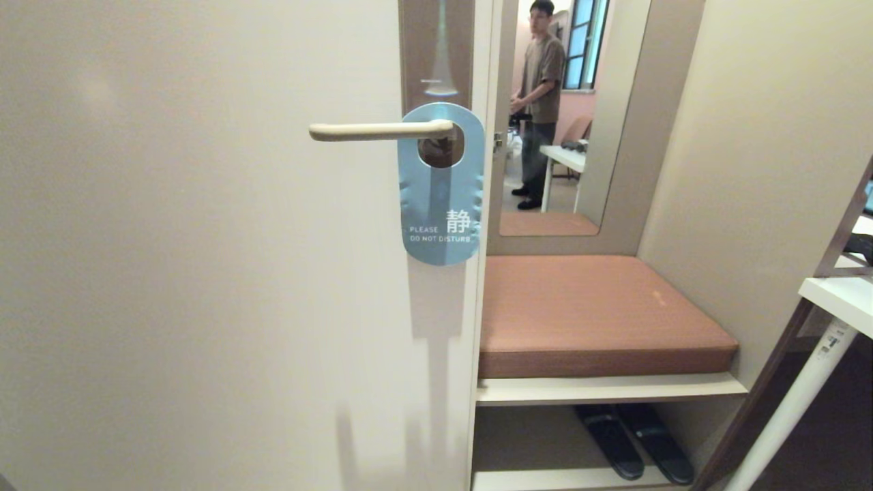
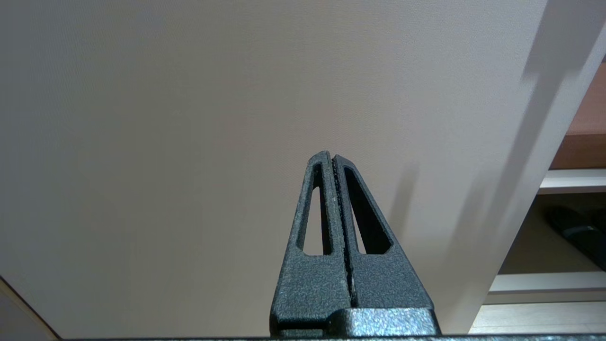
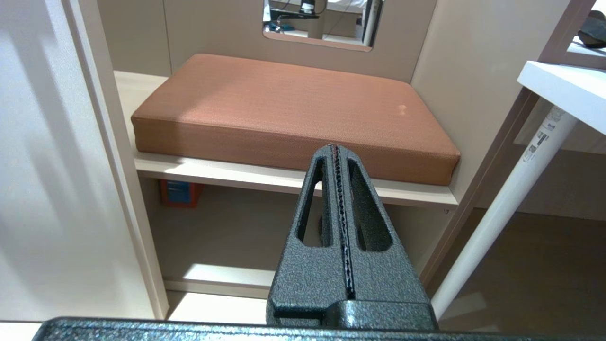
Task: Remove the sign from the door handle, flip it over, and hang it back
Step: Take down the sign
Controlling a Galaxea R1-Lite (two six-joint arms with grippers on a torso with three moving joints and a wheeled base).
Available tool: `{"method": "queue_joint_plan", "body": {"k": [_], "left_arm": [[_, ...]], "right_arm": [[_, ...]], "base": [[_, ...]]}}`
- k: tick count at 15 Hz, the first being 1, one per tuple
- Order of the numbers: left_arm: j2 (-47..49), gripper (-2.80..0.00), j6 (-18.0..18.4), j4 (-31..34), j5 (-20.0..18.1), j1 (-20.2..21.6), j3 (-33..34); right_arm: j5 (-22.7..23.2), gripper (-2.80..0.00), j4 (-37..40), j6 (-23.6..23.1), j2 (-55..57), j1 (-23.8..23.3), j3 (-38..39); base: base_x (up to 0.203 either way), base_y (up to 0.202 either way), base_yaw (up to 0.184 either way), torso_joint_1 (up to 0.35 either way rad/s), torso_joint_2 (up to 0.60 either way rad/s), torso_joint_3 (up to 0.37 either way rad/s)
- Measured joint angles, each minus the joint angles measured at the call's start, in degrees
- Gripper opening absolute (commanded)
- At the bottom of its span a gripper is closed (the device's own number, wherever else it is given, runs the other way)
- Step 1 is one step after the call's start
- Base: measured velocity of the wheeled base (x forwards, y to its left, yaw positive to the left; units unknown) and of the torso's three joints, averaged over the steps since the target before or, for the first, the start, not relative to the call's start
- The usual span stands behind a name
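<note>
Sign (image 1: 442, 204) behind handle's (image 1: 378, 130) elbow, brown plate (image 1: 436, 48) cut off

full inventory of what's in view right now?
sign: 1, blue face out, hanging on handle
handle: 1, cream, on door
door: 1, cream, left
cushion: 1, brown, on bench shelf
slippers: 2, black, under the shelf
mirror: 1, above cushion
person: 1, seen in mirror
table: 1, white, right
left gripper: 1, black, shut, facing door
right gripper: 1, black, shut, facing cushion
</note>
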Motion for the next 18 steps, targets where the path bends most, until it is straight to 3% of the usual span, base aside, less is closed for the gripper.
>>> {"method": "queue_joint_plan", "body": {"k": [18], "left_arm": [[0.0, -2.80, 0.0, 0.0, 0.0, 0.0, 0.0]], "right_arm": [[-0.3, -2.80, 0.0, 0.2, 0.0, 0.0, 0.0]], "base": [[0.000, 0.000, 0.000, 0.000, 0.00, 0.000]]}}
